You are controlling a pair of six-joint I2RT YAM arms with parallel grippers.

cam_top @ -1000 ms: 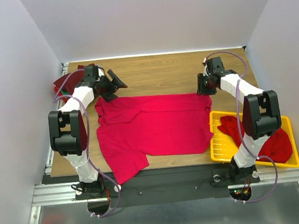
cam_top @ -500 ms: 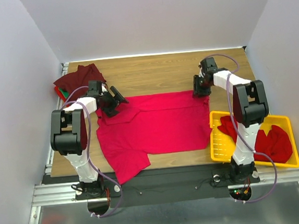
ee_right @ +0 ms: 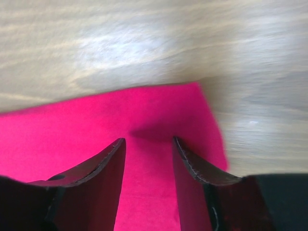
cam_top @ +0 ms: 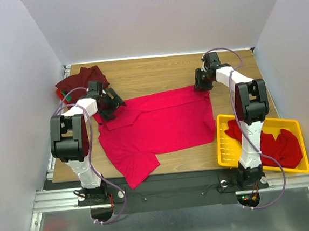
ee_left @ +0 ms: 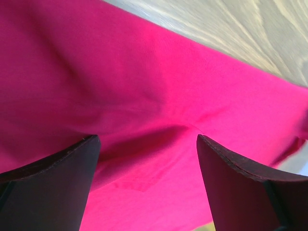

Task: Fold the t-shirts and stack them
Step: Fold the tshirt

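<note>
A crimson t-shirt [cam_top: 160, 123] lies spread on the wooden table, turned so its far right corner points to the back. My left gripper [cam_top: 113, 104] stands on its far left shoulder. In the left wrist view the left gripper [ee_left: 147, 139] has its jaws wide apart over flat crimson cloth [ee_left: 144, 86]. My right gripper [cam_top: 199, 83] is on the shirt's far right corner. In the right wrist view the right gripper [ee_right: 149, 140] has its jaws narrowly apart with flat cloth [ee_right: 96, 130] showing between them. A dark maroon t-shirt [cam_top: 81, 78] lies at the back left with a bit of green [cam_top: 63, 95] under it.
A yellow slotted tray [cam_top: 226, 151] sits at the near right with crumpled red shirts [cam_top: 284, 147] in it. White walls close in the table on three sides. Bare wood [cam_top: 156, 75] shows behind the spread shirt.
The right gripper moved back and left and the shirt's right corner went with it. The left gripper came down onto the left shoulder. The whole shirt turned on the table.
</note>
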